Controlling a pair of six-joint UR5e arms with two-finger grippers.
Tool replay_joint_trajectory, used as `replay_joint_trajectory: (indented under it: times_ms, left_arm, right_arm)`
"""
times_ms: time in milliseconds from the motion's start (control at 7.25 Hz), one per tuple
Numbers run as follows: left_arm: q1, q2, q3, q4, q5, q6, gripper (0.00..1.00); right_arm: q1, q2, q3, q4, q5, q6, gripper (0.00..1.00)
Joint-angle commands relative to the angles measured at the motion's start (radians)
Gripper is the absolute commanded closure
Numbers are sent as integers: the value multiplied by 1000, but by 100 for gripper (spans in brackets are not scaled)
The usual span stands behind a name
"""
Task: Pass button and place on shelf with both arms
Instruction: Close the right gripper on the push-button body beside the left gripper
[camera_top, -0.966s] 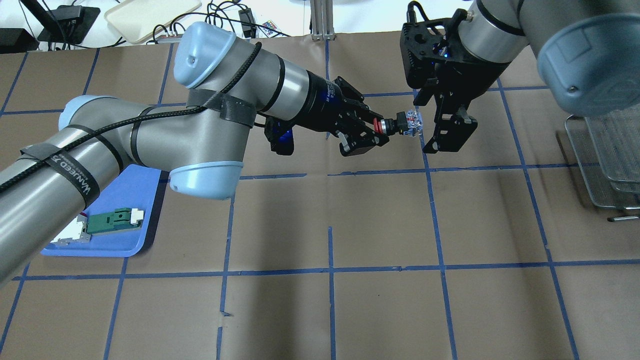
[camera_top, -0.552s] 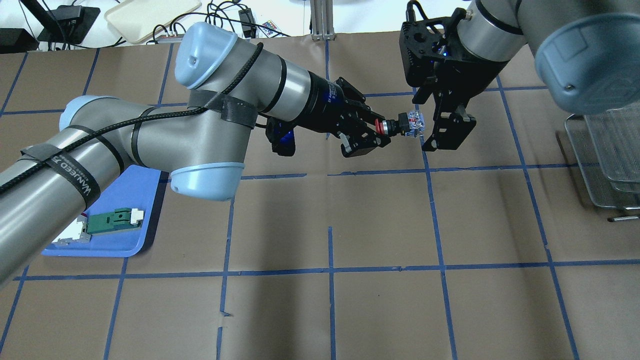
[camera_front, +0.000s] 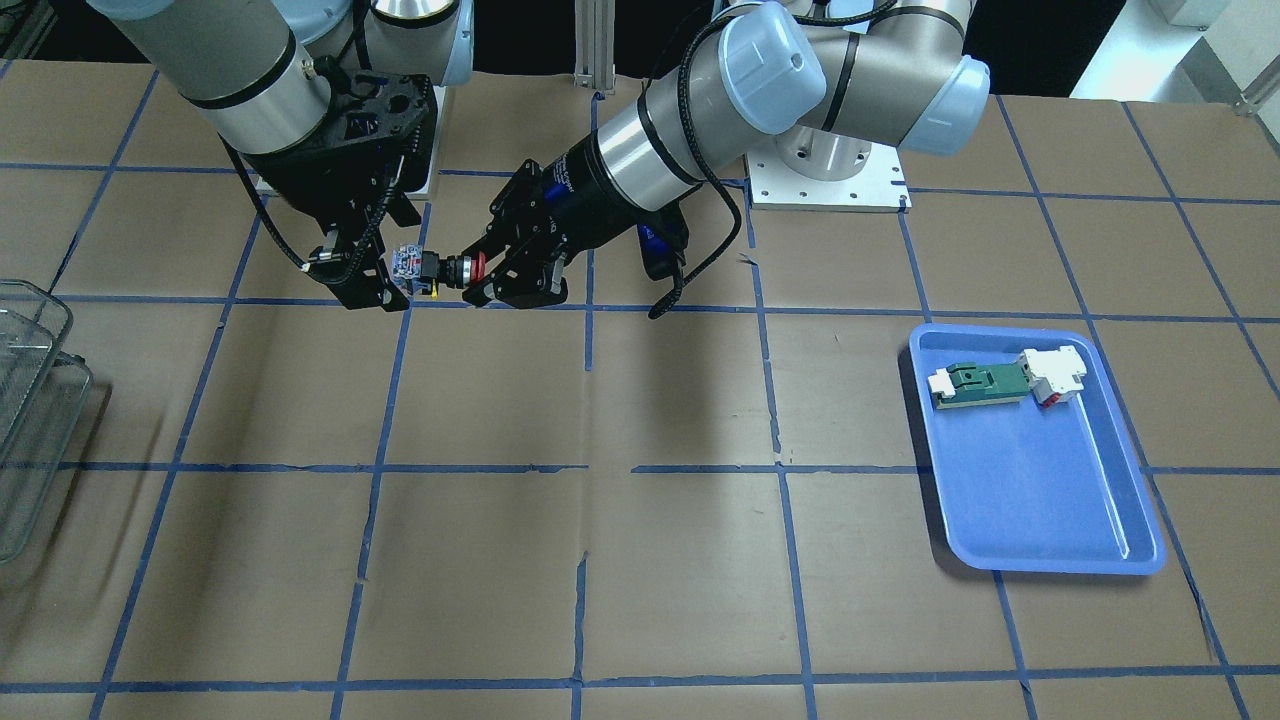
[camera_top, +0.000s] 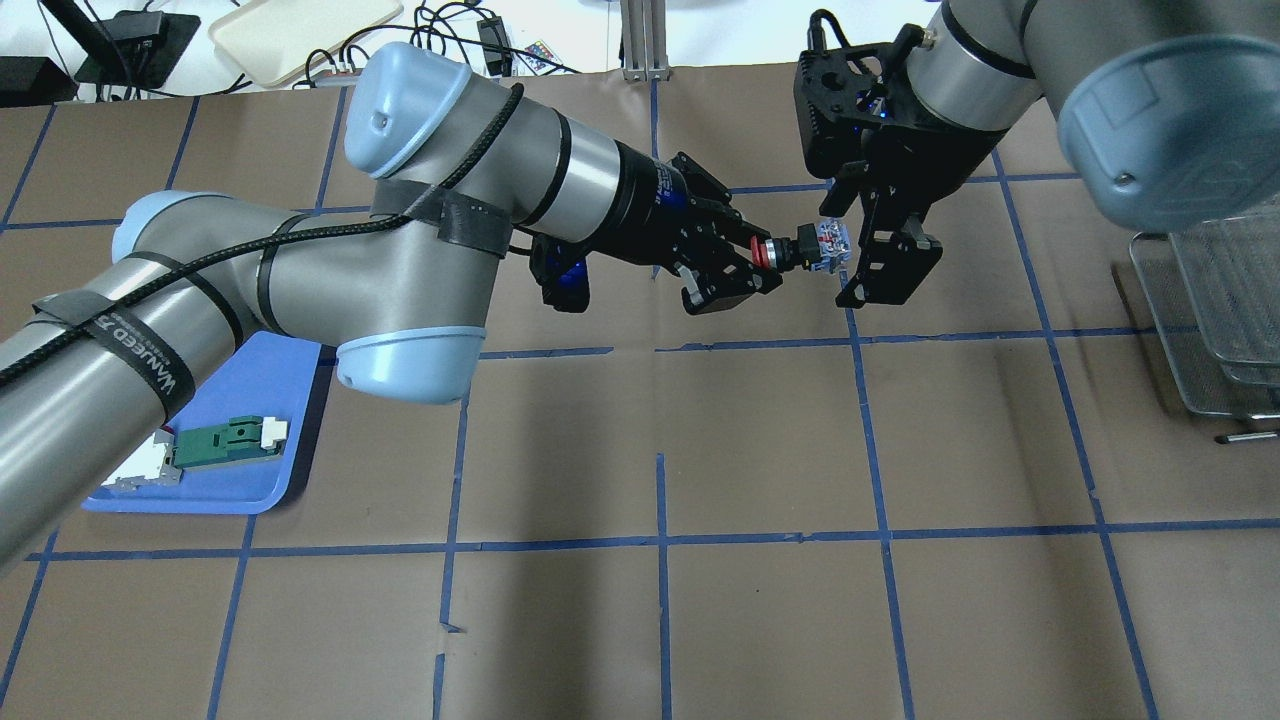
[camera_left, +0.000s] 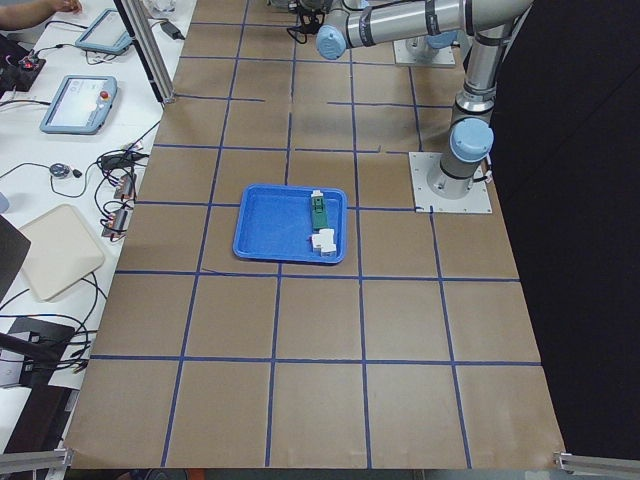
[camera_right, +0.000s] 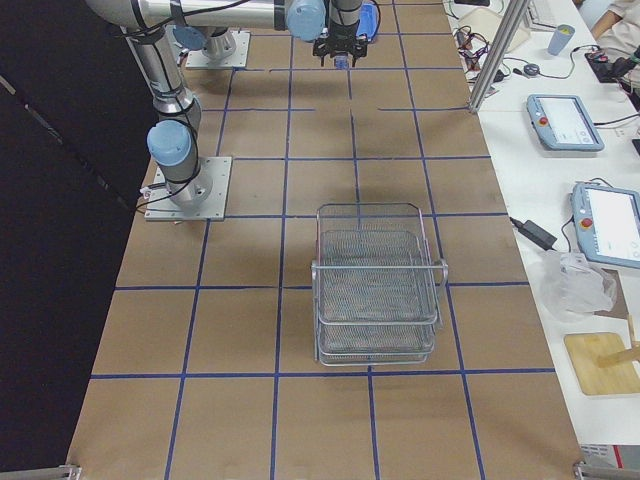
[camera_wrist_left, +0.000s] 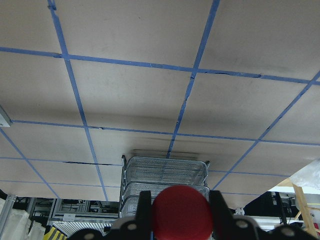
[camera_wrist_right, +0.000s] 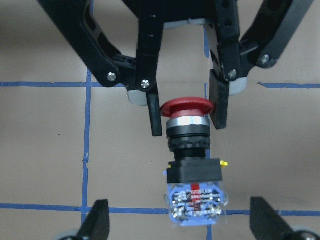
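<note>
The button (camera_top: 805, 250) has a red cap, a black body and a clear blue contact block. It is held level above the table. My left gripper (camera_top: 760, 256) is shut on its red cap, as the right wrist view (camera_wrist_right: 186, 106) and the front view (camera_front: 474, 272) show. My right gripper (camera_top: 848, 246) is open, and its fingertips (camera_wrist_right: 98, 221) stand wide on either side of the contact block (camera_wrist_right: 196, 201) without touching it. The silver wire-mesh shelf (camera_top: 1210, 320) stands at the table's right edge; it also shows in the right exterior view (camera_right: 375, 280).
A blue tray (camera_top: 250, 420) holding a green and white part (camera_top: 225, 442) lies under my left arm at the table's left. The brown table top carries a grid of blue tape. Cables and a cream tray (camera_top: 300, 30) lie beyond the far edge.
My right gripper has shifted slightly left, closer around the button's contact block. My left gripper and the button have stayed in place.
</note>
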Motion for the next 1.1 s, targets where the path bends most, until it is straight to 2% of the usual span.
replay_joint_trajectory:
  times_ms: [0, 138, 276, 552, 690, 828, 966]
  left_arm:
    - [0, 11, 0, 0, 0, -7, 100]
    - [0, 11, -2, -1, 0, -7, 100]
    - [0, 17, -2, 0, 0, -7, 100]
    - [0, 20, -2, 0, 0, -7, 100]
    - [0, 20, 0, 0, 0, -7, 100]
    - [0, 21, 0, 0, 0, -7, 100]
    - [0, 25, 0, -1, 0, -7, 100]
  right_arm:
    - [1, 2, -6, 0, 7, 1, 14]
    - [1, 2, -6, -2, 29, 1, 18]
    - [1, 2, -7, -25, 30, 2, 36]
    - [1, 2, -7, -28, 27, 1, 78]
    - [1, 2, -9, -31, 25, -1, 94]
    - [1, 0, -10, -31, 25, -8, 100]
    - [1, 0, -11, -31, 27, -13, 100]
